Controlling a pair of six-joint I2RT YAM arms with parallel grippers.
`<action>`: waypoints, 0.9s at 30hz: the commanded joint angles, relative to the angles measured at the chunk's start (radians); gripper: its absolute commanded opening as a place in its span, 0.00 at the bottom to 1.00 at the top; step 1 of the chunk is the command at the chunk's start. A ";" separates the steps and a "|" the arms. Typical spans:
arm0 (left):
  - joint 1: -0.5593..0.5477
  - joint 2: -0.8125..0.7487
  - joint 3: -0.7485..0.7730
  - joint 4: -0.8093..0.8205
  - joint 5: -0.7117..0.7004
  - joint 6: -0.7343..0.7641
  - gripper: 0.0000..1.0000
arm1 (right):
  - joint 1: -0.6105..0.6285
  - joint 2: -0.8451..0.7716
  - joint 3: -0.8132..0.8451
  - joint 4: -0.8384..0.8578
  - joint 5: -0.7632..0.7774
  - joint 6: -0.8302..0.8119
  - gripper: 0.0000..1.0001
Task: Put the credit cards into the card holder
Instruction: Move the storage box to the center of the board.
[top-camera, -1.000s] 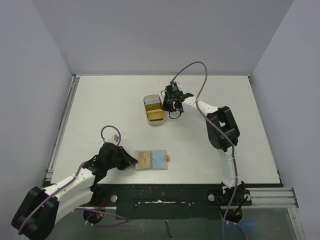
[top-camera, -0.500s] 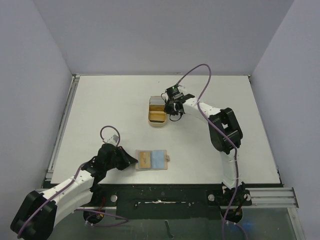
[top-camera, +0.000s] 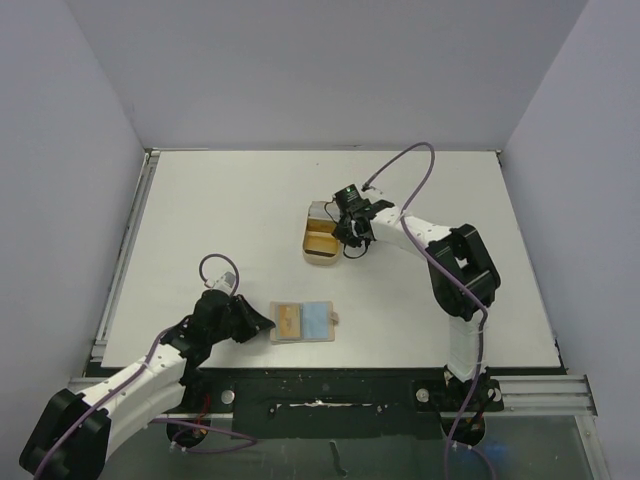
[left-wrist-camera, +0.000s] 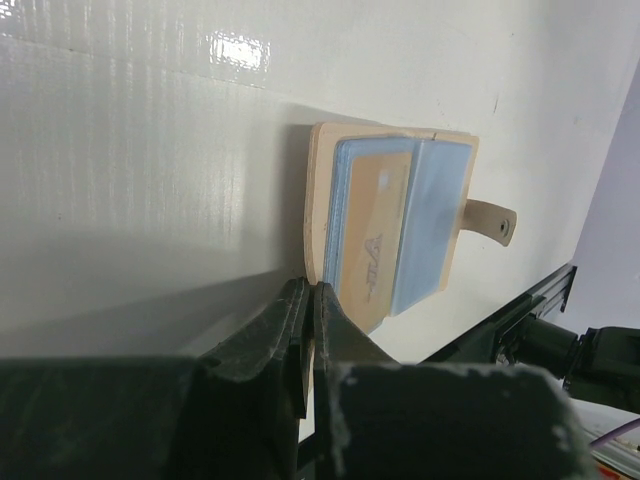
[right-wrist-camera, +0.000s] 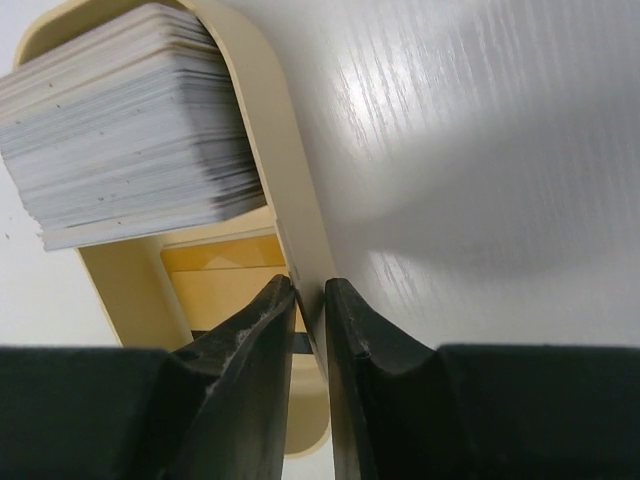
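Observation:
The tan card holder (top-camera: 302, 321) (left-wrist-camera: 390, 230) lies open near the table's front. A gold card (left-wrist-camera: 370, 240) and a blue card (left-wrist-camera: 430, 220) sit in its pockets. My left gripper (top-camera: 262, 322) (left-wrist-camera: 312, 290) is shut on the holder's left edge. Further back, a thick stack of grey-white credit cards (right-wrist-camera: 130, 130) (top-camera: 322, 212) and a gold card (right-wrist-camera: 225, 275) lie in a tan tray (top-camera: 318, 263). My right gripper (top-camera: 347, 232) (right-wrist-camera: 310, 290) is shut on the tray's right rim (right-wrist-camera: 270, 130), one finger inside and one outside.
The holder's strap tab (left-wrist-camera: 492, 220) with its snap points toward the table's right side. A black rail (top-camera: 330, 385) runs along the table's front edge. Grey walls enclose the white table on three sides.
The right gripper has pulled the tray to the right and nearer, turning it slightly. The left gripper and the card holder have stayed put.

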 joint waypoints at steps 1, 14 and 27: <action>-0.001 -0.019 0.010 0.001 0.008 0.017 0.00 | 0.022 -0.065 -0.028 -0.046 0.040 0.048 0.21; -0.001 -0.015 0.043 -0.033 -0.002 0.032 0.00 | -0.010 -0.145 -0.039 -0.059 0.001 -0.126 0.51; -0.003 -0.006 0.034 0.007 0.009 0.019 0.00 | -0.021 -0.242 0.041 0.043 -0.170 -0.939 0.53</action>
